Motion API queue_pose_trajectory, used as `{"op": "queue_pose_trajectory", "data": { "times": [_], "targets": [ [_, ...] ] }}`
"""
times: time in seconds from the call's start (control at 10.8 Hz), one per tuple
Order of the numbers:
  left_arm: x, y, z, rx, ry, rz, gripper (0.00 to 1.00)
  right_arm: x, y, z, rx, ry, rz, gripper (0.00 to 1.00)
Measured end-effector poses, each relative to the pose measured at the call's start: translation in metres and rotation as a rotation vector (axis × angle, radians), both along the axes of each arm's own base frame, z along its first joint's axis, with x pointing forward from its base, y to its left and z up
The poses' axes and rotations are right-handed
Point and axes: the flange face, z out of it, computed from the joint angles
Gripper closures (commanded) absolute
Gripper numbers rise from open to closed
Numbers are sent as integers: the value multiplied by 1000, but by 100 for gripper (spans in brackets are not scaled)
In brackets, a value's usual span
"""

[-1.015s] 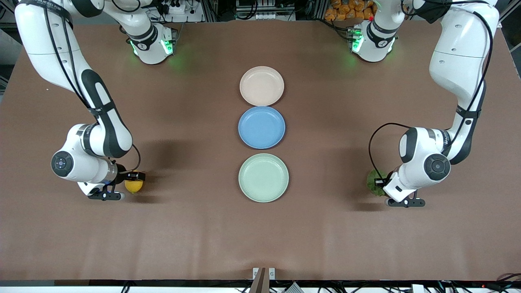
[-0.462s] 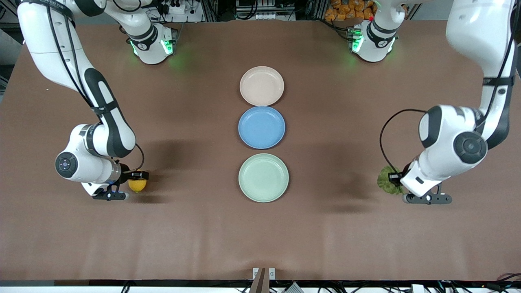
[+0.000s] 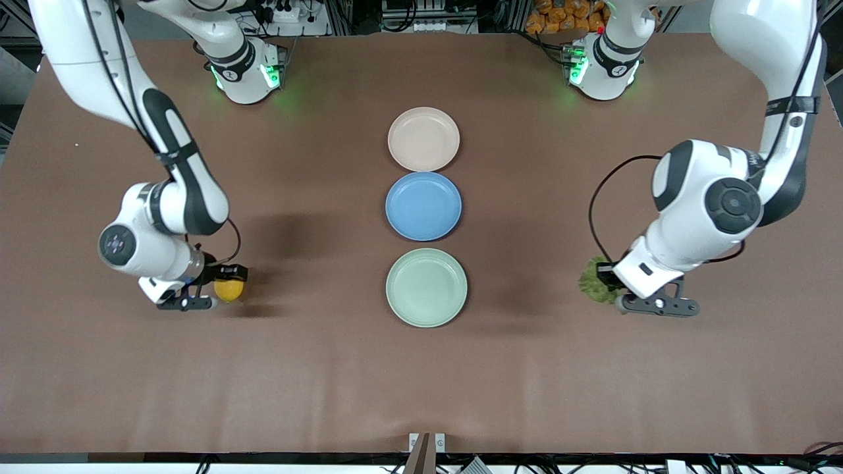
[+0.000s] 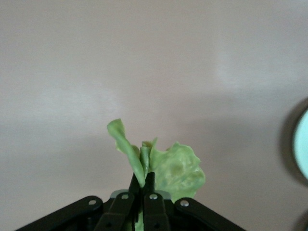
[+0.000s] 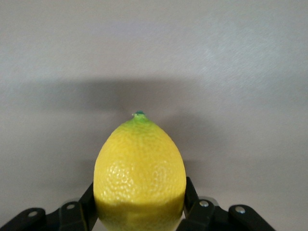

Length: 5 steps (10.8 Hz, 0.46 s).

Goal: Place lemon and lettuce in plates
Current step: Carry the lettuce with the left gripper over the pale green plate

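Observation:
My right gripper [image 3: 227,289] is shut on the yellow lemon [image 3: 228,291] and holds it above the brown table toward the right arm's end. The right wrist view shows the lemon [image 5: 139,173] clamped between the black fingers [image 5: 191,192]. My left gripper [image 3: 606,284] is shut on the green ruffled lettuce [image 3: 595,280] and holds it above the table toward the left arm's end. The left wrist view shows the lettuce [image 4: 175,168] pinched in the closed fingertips [image 4: 150,180]. The mint green plate [image 3: 427,287] and the beige-pink plate [image 3: 423,139] lie in the table's middle, both empty.
A blue plate [image 3: 423,206] lies between the two task plates, empty. The green plate's rim [image 4: 301,144] shows at the edge of the left wrist view. The table cloth's front edge [image 3: 421,451] runs along the front view's bottom.
Both arms have lifted their loads off the table. The right gripper carried the lemon slightly toward the plates; the left gripper rose and carried the lettuce toward the plates.

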Motion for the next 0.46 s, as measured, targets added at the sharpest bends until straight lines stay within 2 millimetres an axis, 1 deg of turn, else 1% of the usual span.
{"op": "queue_pose_trajectory", "data": {
  "times": [0.18,0.28,0.37,0.46],
  "targets": [
    [-7,-37,8,-28,-8,19,100,-29,10,-9,-9,-33,12,100],
    [-12,-62,9,-38,-10,20,100,-39,10,-12,-11,-29,13,100],
    [-17,-87,10,-48,-12,22,100,-43,9,-9,-11,-30,12,100],
    [-22,-110,11,-61,-18,33,100,-44,10,2,-7,-23,15,100]
  ]
}}
